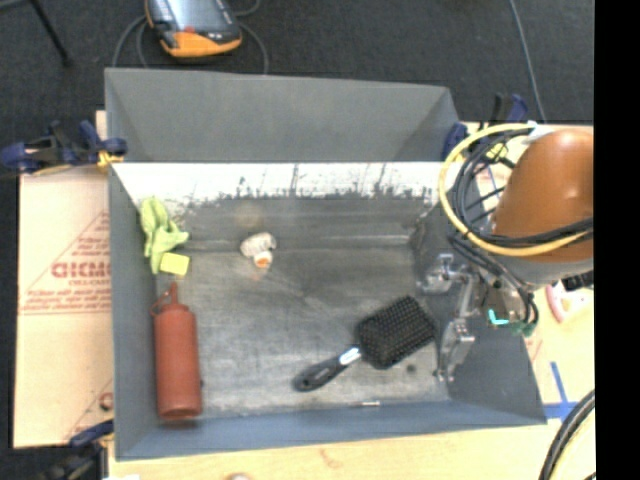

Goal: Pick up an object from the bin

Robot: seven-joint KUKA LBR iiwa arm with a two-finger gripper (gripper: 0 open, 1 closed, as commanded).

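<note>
The tool (447,313) is at the right of the frame, by the right wall of the bin (300,133), spread wide with nothing between its fingers. Just left of it lies a black hairbrush (390,333), its handle pointing lower left. A red bottle (177,353) lies along the left wall.

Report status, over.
Gripper at bin's right side, jaws open, empty. Black hairbrush beside it, not gripped. Nothing between them.
</note>
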